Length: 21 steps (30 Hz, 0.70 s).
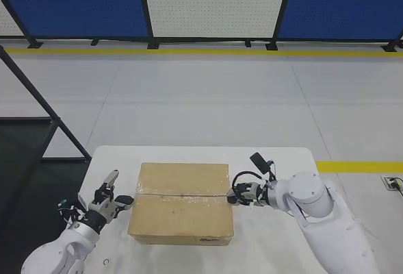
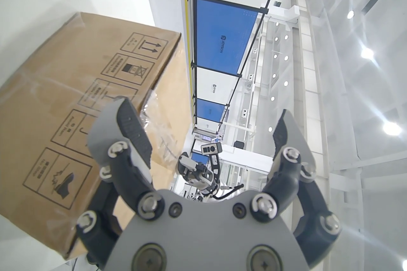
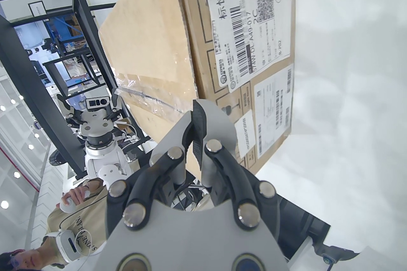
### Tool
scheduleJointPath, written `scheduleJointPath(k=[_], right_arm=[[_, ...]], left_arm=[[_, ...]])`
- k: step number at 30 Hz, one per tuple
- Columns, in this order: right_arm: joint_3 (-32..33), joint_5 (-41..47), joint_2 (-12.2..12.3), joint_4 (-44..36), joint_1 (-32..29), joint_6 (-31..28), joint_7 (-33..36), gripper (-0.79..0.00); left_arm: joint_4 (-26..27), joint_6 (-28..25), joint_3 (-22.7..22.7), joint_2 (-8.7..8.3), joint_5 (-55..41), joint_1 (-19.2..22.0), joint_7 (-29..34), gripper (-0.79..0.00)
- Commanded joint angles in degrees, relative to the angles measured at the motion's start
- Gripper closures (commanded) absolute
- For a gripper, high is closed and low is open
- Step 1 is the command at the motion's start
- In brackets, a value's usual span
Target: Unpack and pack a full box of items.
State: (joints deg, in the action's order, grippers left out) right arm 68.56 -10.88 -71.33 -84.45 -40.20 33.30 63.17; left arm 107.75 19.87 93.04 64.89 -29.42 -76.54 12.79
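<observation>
Now the brown cardboard box (image 1: 180, 219) sits shut on the white table (image 1: 276, 240), so we should slide our closed right gripper (image 1: 233, 197) slowly along its clear tape (image 1: 180, 196). Our left gripper (image 1: 118, 190) is open beside it.

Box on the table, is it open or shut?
Shut. The box has its top flaps lying flat, meeting at a middle seam, with clear tape along it.

Matt brown cardboard box (image 1: 182, 202), glossy crinkled tape (image 3: 140, 93) on seam; smooth white table (image 1: 256, 240).
</observation>
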Motion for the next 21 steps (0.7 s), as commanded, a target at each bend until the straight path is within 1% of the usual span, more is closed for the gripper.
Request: scheduleJointPath(k=[1, 9, 21], right_arm=[[0.83, 0.26, 0.27, -0.24, -0.51, -0.03, 0.02, 0.000], [1.54, 0.69, 1.04, -1.32, -2.23, -0.18, 0.12, 0.000], [0.59, 2.70, 1.44, -0.59, -2.23, -1.03, -1.04, 0.000]], left_arm=[[0.11, -0.10, 0.08, 0.02, 0.01, -0.26, -0.08, -0.785], [0.80, 0.10, 0.04, 0.10, 0.12, -0.72, -0.60, -0.785], [1.09, 0.15, 0.10, 0.18, 0.35, -1.07, -0.49, -0.785]])
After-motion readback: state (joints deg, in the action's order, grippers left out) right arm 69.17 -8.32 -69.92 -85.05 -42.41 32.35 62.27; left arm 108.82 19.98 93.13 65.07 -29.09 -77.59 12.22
